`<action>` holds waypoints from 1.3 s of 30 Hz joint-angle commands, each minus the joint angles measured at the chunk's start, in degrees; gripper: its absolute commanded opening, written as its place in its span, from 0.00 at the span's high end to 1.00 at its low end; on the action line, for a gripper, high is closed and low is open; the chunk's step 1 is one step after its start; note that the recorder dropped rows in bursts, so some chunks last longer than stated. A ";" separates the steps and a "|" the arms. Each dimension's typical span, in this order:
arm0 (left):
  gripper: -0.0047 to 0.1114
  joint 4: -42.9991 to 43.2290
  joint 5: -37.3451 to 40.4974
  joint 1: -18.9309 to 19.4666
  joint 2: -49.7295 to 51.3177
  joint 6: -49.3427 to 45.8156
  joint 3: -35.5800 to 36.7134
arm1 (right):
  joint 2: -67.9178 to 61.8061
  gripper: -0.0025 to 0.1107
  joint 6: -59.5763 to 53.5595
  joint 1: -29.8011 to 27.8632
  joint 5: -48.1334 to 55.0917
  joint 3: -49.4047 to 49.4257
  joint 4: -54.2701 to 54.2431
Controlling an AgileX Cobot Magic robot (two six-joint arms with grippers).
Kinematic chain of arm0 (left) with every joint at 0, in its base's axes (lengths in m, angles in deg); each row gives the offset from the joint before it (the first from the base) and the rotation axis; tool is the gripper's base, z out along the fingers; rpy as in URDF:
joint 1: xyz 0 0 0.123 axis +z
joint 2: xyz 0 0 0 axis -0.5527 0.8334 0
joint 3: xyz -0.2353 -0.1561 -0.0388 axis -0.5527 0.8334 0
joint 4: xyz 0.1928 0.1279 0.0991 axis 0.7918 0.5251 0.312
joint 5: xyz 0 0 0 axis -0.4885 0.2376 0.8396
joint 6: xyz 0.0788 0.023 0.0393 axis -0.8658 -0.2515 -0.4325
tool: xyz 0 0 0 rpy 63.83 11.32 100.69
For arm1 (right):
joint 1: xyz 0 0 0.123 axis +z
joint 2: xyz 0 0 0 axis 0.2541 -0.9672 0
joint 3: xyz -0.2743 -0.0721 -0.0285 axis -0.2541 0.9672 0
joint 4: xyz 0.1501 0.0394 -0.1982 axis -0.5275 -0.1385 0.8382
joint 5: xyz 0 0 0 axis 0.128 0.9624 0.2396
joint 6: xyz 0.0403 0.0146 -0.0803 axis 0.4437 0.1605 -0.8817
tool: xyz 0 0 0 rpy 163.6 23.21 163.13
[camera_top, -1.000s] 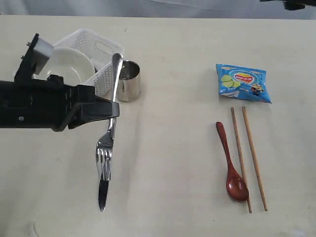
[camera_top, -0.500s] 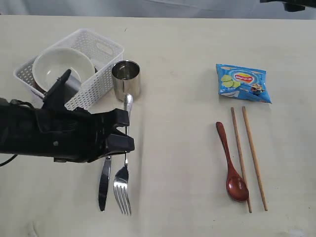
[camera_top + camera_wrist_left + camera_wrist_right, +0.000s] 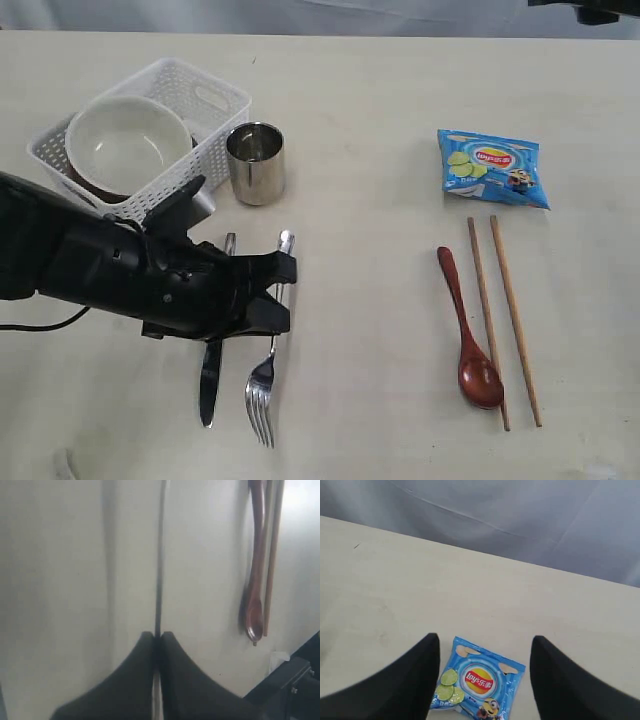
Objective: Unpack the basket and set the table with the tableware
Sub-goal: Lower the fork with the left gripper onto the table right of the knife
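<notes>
My left gripper (image 3: pixel 283 292) is shut on the steel fork (image 3: pixel 263 400), low over the table (image 3: pixel 380 330), tines toward the front edge. The left wrist view shows the fork's thin handle (image 3: pixel 160 555) pinched between the jaws (image 3: pixel 157 638). The steel knife (image 3: pixel 208 388) lies just left of the fork, partly under the arm. The white basket (image 3: pixel 215 100) at the back left holds the cream bowl (image 3: pixel 125 145). The steel cup (image 3: pixel 256 160) stands beside it. The wooden spoon (image 3: pixel 470 330) and two chopsticks (image 3: pixel 505 320) lie at the right. My right gripper (image 3: pixel 485 638) is open above the snack packet (image 3: pixel 477 682).
The blue snack packet (image 3: pixel 492 166) lies at the back right, beyond the chopsticks. My left arm (image 3: pixel 90 265) stretches across the left front of the table. A dark red-brown rim (image 3: pixel 92 186) shows under the bowl in the basket.
My left gripper carried the fork from near the basket toward the front and to the right. The fork now sits to the right of the knife, lower than before.
</notes>
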 commanded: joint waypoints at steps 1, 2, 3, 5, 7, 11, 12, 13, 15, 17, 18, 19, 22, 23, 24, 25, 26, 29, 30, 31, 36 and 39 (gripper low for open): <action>0.96 -0.24 -1.04 -0.41 0.05 -2.30 -0.35 | -0.15 0.52 -0.40 -0.26 0.10 0.15 -0.38; 0.96 -0.24 -1.53 -0.41 0.05 -2.30 -0.35 | -0.15 0.52 -0.40 -0.26 0.10 0.15 -0.38; 0.96 -0.24 -2.13 0.27 0.05 -2.34 -0.49 | -0.15 0.52 -0.40 -0.26 0.10 0.15 -0.38; 0.96 -0.24 -1.26 1.86 0.05 -2.34 -0.49 | -0.15 0.52 -0.40 -0.26 0.21 0.15 -0.38; 0.96 -0.24 2.78 4.31 0.05 -4.00 -0.49 | -0.15 0.52 -0.40 -0.26 0.43 0.15 -0.38; 0.96 -0.24 8.23 8.61 0.05 -6.56 -0.53 | -0.15 0.52 -0.40 -0.26 0.54 0.15 -0.38; 0.96 -0.24 8.51 9.00 0.05 -6.71 -0.53 | -0.15 0.52 -0.40 -0.26 0.54 0.15 -0.38; 0.96 -0.24 8.61 9.12 0.05 -6.83 -0.53 | -0.15 0.52 -0.40 -0.26 0.54 0.15 -0.38; 0.96 -0.24 9.57 9.12 0.05 -7.34 -0.69 | -0.15 0.52 -0.40 -0.26 0.54 0.15 -0.38; 0.96 -0.24 10.44 9.12 0.05 -8.32 -1.22 | -0.15 0.52 -0.51 -0.26 0.55 0.15 -0.38; 0.96 -0.24 11.10 9.12 0.18 -8.61 -1.47 | -0.15 0.52 -0.51 -0.26 0.55 0.15 -0.38; 0.96 -0.24 12.43 9.12 0.58 -9.07 -1.46 | -0.15 0.52 -0.51 -0.26 0.55 0.15 -0.38; 0.96 -0.24 14.24 9.60 3.27 -10.27 -1.58 | -0.15 0.52 -0.51 -0.26 0.55 0.15 -0.38; 0.96 -0.24 14.32 9.60 4.52 -10.39 -1.58 | -0.15 0.52 -0.51 -0.26 0.55 0.15 -0.38; 0.96 -0.24 14.32 9.60 5.62 -11.29 -1.58 | -0.15 0.52 -0.51 -0.26 0.55 0.15 -0.38; 0.96 -0.24 15.30 9.60 7.07 -11.78 -1.58 | -0.15 0.52 -0.51 -0.26 0.55 0.15 -0.38; 0.96 -0.24 16.97 10.03 8.38 -12.45 -1.69 | -0.15 0.52 -0.51 -0.26 0.74 0.15 -0.38; 0.96 -0.24 25.00 12.87 11.36 -16.00 -2.73 | -0.15 0.52 -0.51 -0.26 1.30 0.15 -0.38; 0.96 -0.24 26.70 14.06 11.98 -16.12 -2.86 | -0.15 0.52 -0.51 -0.26 1.28 0.25 -0.38; 0.96 -0.24 28.13 15.18 12.52 -16.31 -3.02 | -0.15 0.52 -0.51 -0.26 1.28 0.25 -0.38; 0.96 -0.24 25.90 17.44 14.15 -17.01 -3.12 | -0.15 0.52 -0.51 -0.26 0.70 0.91 -0.38; 0.96 -0.24 25.33 17.44 14.87 -17.01 -3.12 | -0.15 0.52 -0.51 -0.26 0.35 0.91 -0.38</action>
